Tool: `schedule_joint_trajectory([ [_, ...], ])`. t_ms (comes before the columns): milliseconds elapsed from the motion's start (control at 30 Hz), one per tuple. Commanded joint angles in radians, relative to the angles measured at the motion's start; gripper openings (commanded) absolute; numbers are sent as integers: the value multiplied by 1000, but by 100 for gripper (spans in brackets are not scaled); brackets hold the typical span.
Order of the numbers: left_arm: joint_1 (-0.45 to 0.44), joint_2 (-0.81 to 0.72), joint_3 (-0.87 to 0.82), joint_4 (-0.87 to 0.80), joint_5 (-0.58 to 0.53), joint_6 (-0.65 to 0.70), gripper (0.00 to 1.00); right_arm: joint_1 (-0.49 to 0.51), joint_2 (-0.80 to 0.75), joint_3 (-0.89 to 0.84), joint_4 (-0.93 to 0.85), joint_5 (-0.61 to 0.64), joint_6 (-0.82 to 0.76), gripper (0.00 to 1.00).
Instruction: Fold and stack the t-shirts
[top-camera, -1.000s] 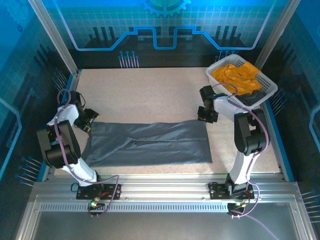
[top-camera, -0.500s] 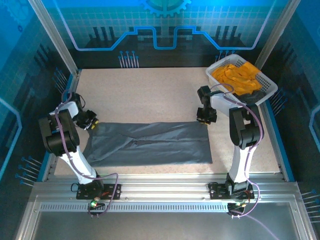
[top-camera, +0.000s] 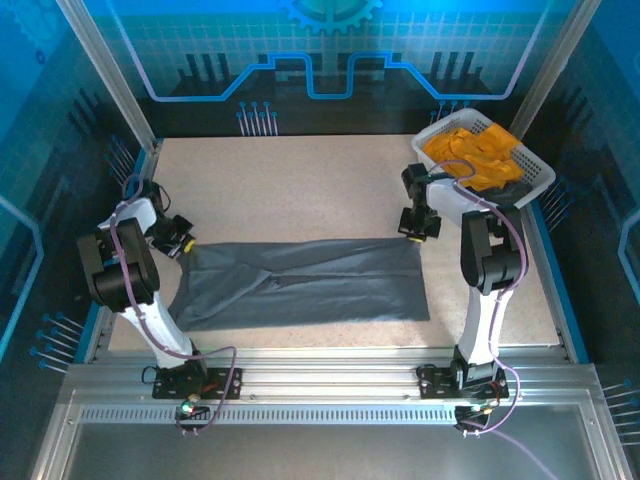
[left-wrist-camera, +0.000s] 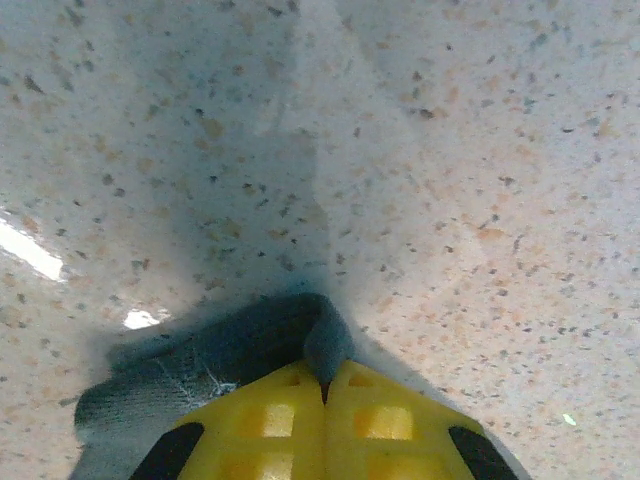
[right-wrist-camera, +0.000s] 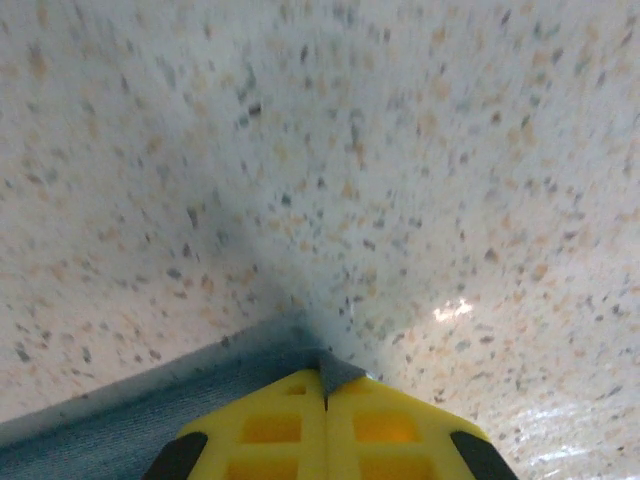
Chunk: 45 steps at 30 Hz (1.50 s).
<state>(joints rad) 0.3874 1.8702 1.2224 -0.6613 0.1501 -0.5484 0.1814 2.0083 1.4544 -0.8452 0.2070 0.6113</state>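
A slate grey t-shirt (top-camera: 305, 282) lies folded into a long flat band across the middle of the table. My left gripper (top-camera: 182, 243) is shut on its far left corner; the left wrist view shows a pinch of the grey t-shirt (left-wrist-camera: 322, 335) caught between the yellow fingers (left-wrist-camera: 270, 425) of the left gripper (left-wrist-camera: 325, 392). My right gripper (top-camera: 419, 236) is shut on the far right corner, and the right wrist view shows a tip of the grey t-shirt (right-wrist-camera: 335, 370) in the right gripper (right-wrist-camera: 326, 398). Bright orange-yellow t-shirts (top-camera: 475, 152) are heaped in the basket.
A white lattice basket (top-camera: 535, 183) stands at the back right, just behind my right arm. The speckled tabletop (top-camera: 300, 190) lies beyond the shirt. A metal rail (top-camera: 320, 375) runs along the near edge, and frame posts stand at the sides.
Both grippers have closed on the shirt's far corners. The right gripper shifted slightly right and the shirt's far edge now lies straighter between the two.
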Motion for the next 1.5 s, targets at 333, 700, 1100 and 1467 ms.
schedule_joint_trajectory([
  [333,-62,129,263,-25,35,-102,11,-61,201,358,-154,-11,-93,16],
  [700,-220,-233,-9,49,24,-97,51,-38,-217,-127,8,-59,150,42],
  [1100,-397,-111,-31,161,-4,157,50,47,-314,-203,131,-224,180,42],
  [1467,-411,-25,-56,185,30,240,43,142,-367,-178,117,-270,135,45],
])
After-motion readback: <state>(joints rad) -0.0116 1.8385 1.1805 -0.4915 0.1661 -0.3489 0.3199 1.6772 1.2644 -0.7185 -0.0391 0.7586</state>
